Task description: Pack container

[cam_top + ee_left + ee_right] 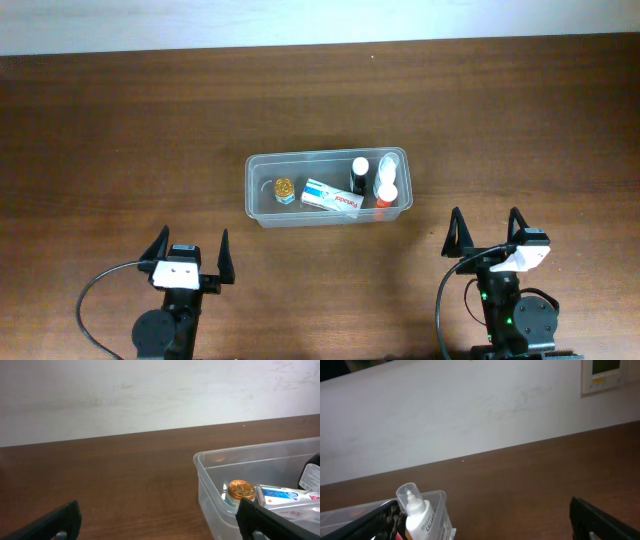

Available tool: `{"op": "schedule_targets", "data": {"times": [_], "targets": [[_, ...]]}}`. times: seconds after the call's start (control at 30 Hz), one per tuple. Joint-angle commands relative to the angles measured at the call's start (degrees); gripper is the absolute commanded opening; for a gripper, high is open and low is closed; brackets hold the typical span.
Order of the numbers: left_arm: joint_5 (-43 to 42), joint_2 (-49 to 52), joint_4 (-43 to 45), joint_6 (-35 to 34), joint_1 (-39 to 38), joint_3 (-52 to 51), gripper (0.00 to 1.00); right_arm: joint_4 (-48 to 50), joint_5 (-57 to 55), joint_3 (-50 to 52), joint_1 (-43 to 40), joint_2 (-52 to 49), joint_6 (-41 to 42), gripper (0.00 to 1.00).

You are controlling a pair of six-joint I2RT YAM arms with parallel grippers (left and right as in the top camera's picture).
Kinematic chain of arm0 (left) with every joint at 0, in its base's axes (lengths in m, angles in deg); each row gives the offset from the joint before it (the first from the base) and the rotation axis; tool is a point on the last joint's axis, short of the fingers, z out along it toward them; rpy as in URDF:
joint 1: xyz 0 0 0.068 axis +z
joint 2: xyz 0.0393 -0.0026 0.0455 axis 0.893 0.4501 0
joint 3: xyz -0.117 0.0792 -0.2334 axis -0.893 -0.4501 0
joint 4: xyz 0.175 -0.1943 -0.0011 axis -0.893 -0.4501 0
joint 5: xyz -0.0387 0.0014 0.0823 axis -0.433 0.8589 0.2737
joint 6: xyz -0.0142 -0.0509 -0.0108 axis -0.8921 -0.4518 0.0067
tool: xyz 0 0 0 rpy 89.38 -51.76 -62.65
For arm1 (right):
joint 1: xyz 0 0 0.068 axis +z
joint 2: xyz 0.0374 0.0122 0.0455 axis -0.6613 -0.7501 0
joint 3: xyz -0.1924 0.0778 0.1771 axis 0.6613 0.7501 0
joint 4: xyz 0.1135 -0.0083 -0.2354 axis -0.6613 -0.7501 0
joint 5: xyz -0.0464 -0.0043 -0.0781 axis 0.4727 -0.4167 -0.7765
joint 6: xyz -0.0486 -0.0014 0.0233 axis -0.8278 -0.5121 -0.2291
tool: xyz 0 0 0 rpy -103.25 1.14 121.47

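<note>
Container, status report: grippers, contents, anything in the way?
Left gripper, right gripper open, empty. Container on table, holding jar, box, bottles. Nothing between grippers and container.

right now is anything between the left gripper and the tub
No, nothing visible. Only bare table lies between the open left gripper and the tub, which sits ahead of it and to its right.

Brown wooden table [100, 120], white wall [150, 390]
</note>
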Motion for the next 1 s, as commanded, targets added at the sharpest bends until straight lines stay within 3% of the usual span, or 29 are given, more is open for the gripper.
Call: {"op": "schedule_targets", "data": {"times": [0.0, 0.33, 0.97], "targets": [[0.2, -0.5, -0.3, 1.1, 0.3, -0.2, 0.99, 0.0, -0.7, 1.3, -0.5, 1.5, -1.7, 0.98], [0.2, -0.5, -0.3, 1.1, 0.3, -0.2, 0.99, -5.5, -0.7, 2.1, -0.5, 1.5, -3.4, 0.98], [0.2, -0.5, -0.3, 1.1, 0.3, -0.2, 0.99, -5.4, -0.5, 2.1, -0.5, 1.5, -12.2, 0.98]]}}
